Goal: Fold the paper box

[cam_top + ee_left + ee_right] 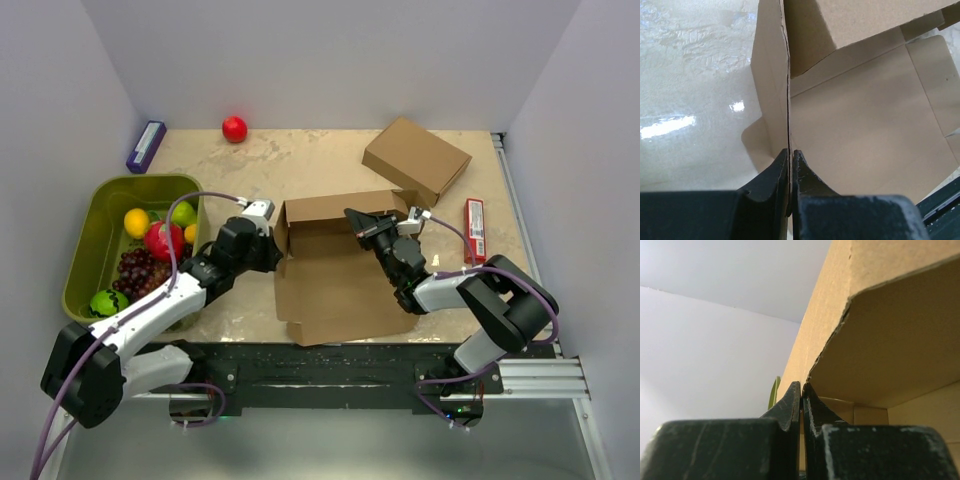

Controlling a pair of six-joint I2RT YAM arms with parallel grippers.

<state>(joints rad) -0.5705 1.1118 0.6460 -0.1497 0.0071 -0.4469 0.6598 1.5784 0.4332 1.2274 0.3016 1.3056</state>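
The paper box (330, 290) is a brown cardboard sheet, partly raised, in the middle of the table near the front edge. Its left wall and back wall stand up and its front flaps lie flat. My left gripper (277, 244) is shut on the upright left wall. In the left wrist view the wall's thin edge (786, 90) runs between the closed jaws of the left gripper (790, 153). My right gripper (351, 216) is shut on the edge of a raised panel at the back right. In the right wrist view this panel (890, 355) rises above the right gripper (801, 386).
A second, fully formed brown carton (416, 158) lies at the back right. A green bin (92, 215) of fruit stands at the left. A red ball (234, 128) and a purple box (146, 145) lie at the back left. A red packet (475, 230) lies at the right.
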